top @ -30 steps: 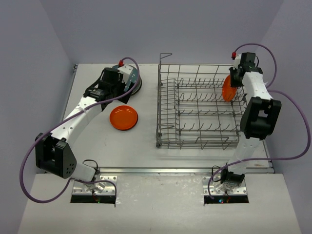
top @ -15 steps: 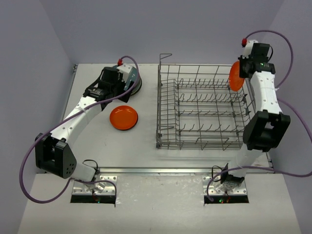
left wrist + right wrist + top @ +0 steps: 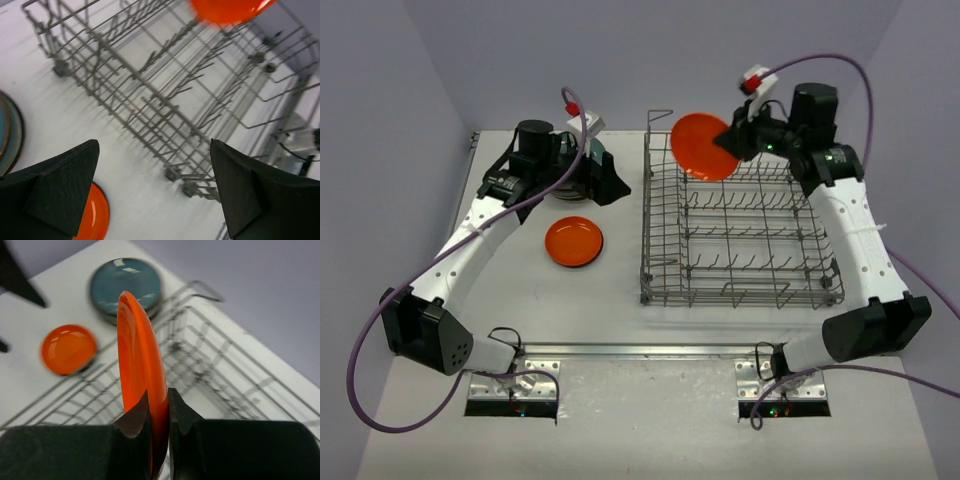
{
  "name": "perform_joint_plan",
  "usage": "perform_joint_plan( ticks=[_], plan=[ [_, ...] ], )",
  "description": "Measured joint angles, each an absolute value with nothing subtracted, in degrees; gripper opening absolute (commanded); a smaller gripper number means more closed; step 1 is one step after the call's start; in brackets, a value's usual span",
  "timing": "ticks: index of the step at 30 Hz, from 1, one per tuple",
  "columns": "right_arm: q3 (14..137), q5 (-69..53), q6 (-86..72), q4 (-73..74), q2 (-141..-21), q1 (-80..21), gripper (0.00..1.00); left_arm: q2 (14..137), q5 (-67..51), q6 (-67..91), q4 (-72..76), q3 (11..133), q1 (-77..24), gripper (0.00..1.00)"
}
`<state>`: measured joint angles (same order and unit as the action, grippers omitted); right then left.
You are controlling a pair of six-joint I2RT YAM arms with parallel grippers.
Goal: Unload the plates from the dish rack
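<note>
The grey wire dish rack (image 3: 740,235) stands right of centre. My right gripper (image 3: 732,140) is shut on the rim of an orange-red plate (image 3: 703,147) and holds it roughly flat above the rack's far left corner. In the right wrist view the pads (image 3: 140,415) pinch the plate (image 3: 140,350). My left gripper (image 3: 610,185) is open and empty, just left of the rack. A second orange-red plate (image 3: 573,241) lies flat on the table with a dark rim under it. A teal plate stack (image 3: 126,285) lies behind it, mostly hidden by the left arm in the top view.
No other plate shows among the rack's tines (image 3: 165,90). A raised wire loop (image 3: 660,113) stands at the rack's far left corner. The left wrist view shows the teal stack's edge (image 3: 7,132) and the flat orange-red plate (image 3: 95,215). Walls enclose the table.
</note>
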<state>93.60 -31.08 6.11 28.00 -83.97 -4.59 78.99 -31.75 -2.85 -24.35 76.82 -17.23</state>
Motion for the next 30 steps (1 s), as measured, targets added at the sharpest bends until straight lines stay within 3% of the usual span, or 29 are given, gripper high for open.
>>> perform_joint_plan(
  ticks=[6,14,16,19,22,25,30],
  plan=[
    [89.15,-36.16,6.49,29.58,-84.02,-21.89,0.0,79.02,-41.56,3.58,-21.61,78.24,-17.32,0.84],
    [90.12,-35.34,5.65,29.24,-84.43,-28.43,0.0,78.03,-41.93,4.71,-22.02,78.2,-17.15,0.34],
    [90.27,-34.88,5.43,28.94,-84.44,-28.57,0.14,77.1,-42.38,4.79,-21.86,77.86,-17.01,0.03],
    [90.36,-33.25,4.61,28.45,-84.44,-28.85,0.57,75.52,-44.76,4.7,-21.48,76.76,-15.8,0.0],
    [90.37,-30.44,3.34,28.76,-84.41,-28.84,0.9,74.35,-46.12,5.56,-20.81,75.03,-12.64,0.0],
    [90.35,-27.28,1.36,29.06,-84.05,-27.75,0.99,75.01,-46.11,6.19,-21.99,74.06,-6.29,0.0],
    [90.34,-25.38,-3.98,30.14,-83.4,-17.12,0.99,79.67,-45.9,3.69,-28.27,73.88,1.71,0.0]
  ],
)
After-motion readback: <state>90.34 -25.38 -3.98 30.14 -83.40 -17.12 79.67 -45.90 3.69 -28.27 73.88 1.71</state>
